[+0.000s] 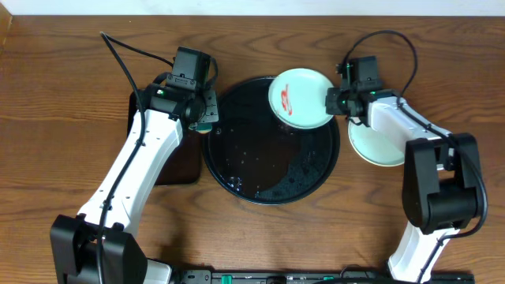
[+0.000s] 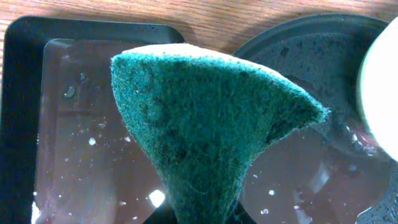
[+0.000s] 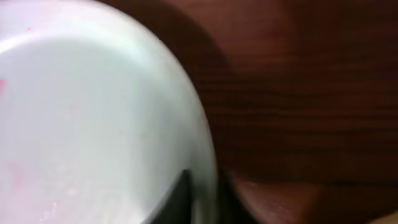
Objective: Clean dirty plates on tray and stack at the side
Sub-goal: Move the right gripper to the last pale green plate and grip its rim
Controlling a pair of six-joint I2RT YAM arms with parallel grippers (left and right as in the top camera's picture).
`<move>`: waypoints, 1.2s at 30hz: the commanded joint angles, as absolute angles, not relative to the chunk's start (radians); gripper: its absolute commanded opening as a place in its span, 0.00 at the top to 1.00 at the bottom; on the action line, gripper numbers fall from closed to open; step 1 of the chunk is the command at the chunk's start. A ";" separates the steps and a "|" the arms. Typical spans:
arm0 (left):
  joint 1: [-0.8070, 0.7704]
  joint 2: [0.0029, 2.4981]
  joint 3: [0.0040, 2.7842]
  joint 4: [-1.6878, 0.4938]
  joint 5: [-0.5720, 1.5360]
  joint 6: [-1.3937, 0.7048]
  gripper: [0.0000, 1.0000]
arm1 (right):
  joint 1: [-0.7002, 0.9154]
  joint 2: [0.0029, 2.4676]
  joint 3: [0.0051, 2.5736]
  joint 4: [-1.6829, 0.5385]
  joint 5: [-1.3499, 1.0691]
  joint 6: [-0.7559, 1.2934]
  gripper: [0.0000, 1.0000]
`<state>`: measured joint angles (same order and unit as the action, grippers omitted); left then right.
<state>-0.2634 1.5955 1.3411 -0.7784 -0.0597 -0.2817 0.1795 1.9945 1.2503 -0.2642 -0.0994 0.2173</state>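
Rim grip on the smeared plate [image 1: 300, 98], sponge [image 2: 205, 124] clamped.
Overhead, you see the right gripper [image 1: 338, 101] closed on that plate's edge at the round tray's [image 1: 237, 170] far-right rim, with a second plate [image 1: 377, 150] on the table beside it. The left gripper [image 1: 207, 118] sits at the tray's left. In the left wrist view the green sponge is pinched above the rectangular tray [image 2: 18, 93]. In the right wrist view the rim sits between the fingers, blurred.

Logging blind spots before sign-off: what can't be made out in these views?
- Left wrist: the sponge covers the middle of the view, hiding parts of the trays behind it.
- Right wrist: the smeared plate is too close, blurred; its smear hardly shows.
- Overhead: the second plate is partly hidden under the right arm; whether more lie beneath is unclear.
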 commanded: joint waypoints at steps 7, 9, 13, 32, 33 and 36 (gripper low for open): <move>-0.262 1.601 1.341 -0.781 -0.080 -0.286 0.93 | 0.205 1.942 1.249 -0.336 -0.105 0.231 0.99; -0.262 1.601 1.341 -0.781 -0.080 -0.286 0.93 | 0.210 1.894 1.249 -0.368 -0.105 0.238 0.99; -0.262 1.601 1.341 -0.781 -0.080 -0.286 0.93 | 0.234 1.794 1.249 -0.476 -0.105 0.342 0.99; -0.262 1.602 1.338 -0.781 -0.079 -0.287 0.93 | 0.408 1.951 1.246 -0.670 -0.118 0.594 0.99; -0.262 1.603 1.337 -0.781 -0.079 -0.287 0.93 | 0.408 1.959 1.246 -0.669 -0.121 0.589 0.98; -0.262 1.612 1.333 -0.781 -0.077 -0.287 0.93 | 0.407 1.971 1.246 -0.656 -0.140 0.573 0.91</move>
<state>-0.2634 1.5963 1.3411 -0.7811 -0.0597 -0.2817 0.4007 1.9537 1.2488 -0.6632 -0.1223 0.5674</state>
